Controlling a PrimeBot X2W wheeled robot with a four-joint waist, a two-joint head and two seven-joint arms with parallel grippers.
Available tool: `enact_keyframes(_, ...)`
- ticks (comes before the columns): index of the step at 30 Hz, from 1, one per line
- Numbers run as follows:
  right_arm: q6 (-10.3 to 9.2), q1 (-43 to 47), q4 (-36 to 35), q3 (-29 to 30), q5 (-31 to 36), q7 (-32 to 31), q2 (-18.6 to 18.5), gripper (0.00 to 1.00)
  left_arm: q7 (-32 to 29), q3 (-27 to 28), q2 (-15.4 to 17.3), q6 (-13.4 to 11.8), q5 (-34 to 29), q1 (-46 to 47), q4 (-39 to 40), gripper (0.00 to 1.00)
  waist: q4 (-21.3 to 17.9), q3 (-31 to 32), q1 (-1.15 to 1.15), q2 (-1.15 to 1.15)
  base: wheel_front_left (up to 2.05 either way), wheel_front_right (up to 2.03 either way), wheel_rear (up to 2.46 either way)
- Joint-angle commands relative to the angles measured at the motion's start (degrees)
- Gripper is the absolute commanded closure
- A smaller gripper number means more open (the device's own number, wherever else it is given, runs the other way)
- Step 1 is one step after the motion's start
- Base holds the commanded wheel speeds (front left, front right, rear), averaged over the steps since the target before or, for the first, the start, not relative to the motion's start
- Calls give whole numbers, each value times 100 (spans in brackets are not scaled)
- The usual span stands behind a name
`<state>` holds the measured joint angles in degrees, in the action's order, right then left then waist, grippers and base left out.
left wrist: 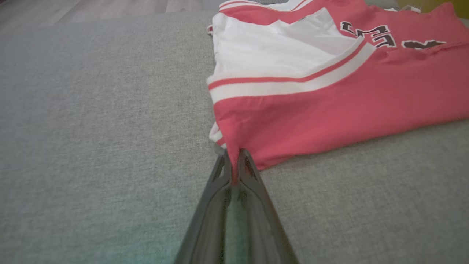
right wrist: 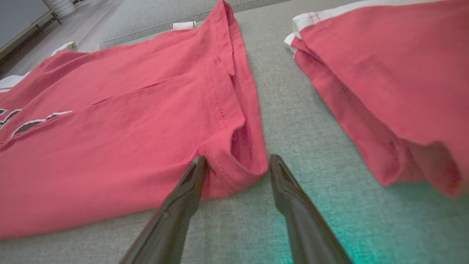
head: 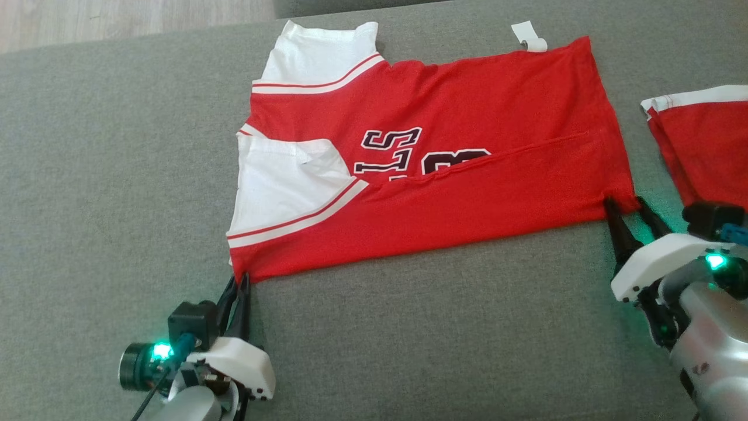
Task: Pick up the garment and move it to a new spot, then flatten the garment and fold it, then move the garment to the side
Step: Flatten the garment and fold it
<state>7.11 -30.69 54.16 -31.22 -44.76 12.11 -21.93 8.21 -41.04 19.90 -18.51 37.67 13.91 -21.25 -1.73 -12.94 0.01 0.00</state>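
Note:
The garment (head: 444, 193) is a red jersey with white sleeves and black lettering, spread flat on the grey surface with its near long edge folded over. My left gripper (head: 239, 279) is shut on the garment's near left corner (left wrist: 234, 154), the red cloth pinched between the fingers. My right gripper (head: 626, 204) stands open at the near right corner (right wrist: 238, 161), with one finger (right wrist: 198, 168) against the hem and the other finger (right wrist: 278, 172) just clear of the cloth.
A second red garment (head: 701, 146) with a white band lies folded at the right edge (right wrist: 384, 84), a narrow grey gap away. A small white tag (head: 529, 36) lies at the far edge. Wooden floor (head: 117, 17) shows beyond the surface.

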Motion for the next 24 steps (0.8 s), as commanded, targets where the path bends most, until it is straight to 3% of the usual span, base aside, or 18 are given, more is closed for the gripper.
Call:
enact_keyframes(1,37,-49,0,-119,51,97,19,100,37,171,199,-63,-65,238,142,100,15,8,-1,0,0,0,0)
enact_keyframes(8,37,135,-68,-183,12,235,-108,100,78,158,245,-94,-43,121,231,100,81,171,-1,0,0,0,0)
enact_keyframes(24,37,1958,-1254,-43,-270,266,-1030,100,-93,-226,587,-360,-43,-1058,1290,100,320,890,-1,0,0,0,0)
